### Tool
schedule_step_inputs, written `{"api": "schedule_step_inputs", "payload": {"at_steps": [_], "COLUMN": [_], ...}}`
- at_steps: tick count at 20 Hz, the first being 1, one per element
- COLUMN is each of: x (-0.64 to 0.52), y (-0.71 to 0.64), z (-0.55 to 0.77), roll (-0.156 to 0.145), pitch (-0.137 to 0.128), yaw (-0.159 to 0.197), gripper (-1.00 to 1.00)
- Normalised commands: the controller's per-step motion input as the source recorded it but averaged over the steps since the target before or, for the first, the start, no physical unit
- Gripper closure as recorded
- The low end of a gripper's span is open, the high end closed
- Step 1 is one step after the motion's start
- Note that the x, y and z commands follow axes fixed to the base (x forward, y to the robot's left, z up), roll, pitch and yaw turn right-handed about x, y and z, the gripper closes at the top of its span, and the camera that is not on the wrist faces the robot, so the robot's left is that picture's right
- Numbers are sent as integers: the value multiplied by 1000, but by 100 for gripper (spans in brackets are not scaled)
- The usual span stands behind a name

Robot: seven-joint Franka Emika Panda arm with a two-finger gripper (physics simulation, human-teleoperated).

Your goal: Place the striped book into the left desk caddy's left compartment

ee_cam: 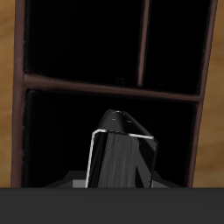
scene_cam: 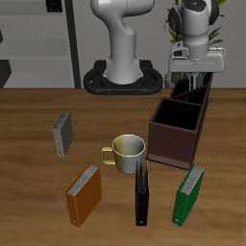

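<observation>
The gripper (scene_cam: pixel 192 77) hangs over the back end of the dark brown desk caddy (scene_cam: pixel 179 144), its fingers clenched on the striped book (ee_cam: pixel 122 162), which the wrist view shows held upright just below the camera, its narrow dark and pale stripes running lengthwise and its pale edge catching light. In the exterior view the book (scene_cam: pixel 193 81) is only a thin dark sliver between the fingers, so its exact tilt is hard to judge there. Beneath it the wrist view looks straight down into the caddy (ee_cam: pixel 114 88), whose brown dividers split the black interior into compartments; the book's lower end seems to sit over the larger compartment, though whether it has entered it I cannot tell. On the wooden worktop (scene_cam: pixel 29 144), just beside the caddy toward the front edge, stands a pale mug (scene_cam: pixel 127 152). Nearer the front edge are a green book (scene_cam: pixel 188 195), a black book (scene_cam: pixel 142 195) and an orange book (scene_cam: pixel 84 193), all upright. A smaller grey book (scene_cam: pixel 62 134) stands well apart from them. No brand, label or readable writing shows on any cover.
</observation>
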Motion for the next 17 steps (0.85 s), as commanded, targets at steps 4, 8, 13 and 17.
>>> {"api": "schedule_step_inputs", "payload": {"at_steps": [4,8,13,17], "x": [11,-14,62,172], "y": [-94,-74,-206,-462], "z": [-94,42,82,213], "roll": [-21,-1,-26,-62], "pitch": [47,-38,-10,-27], "yaw": [-24,32,-6,10], "gripper": [-100,-100,-100,-100]}}
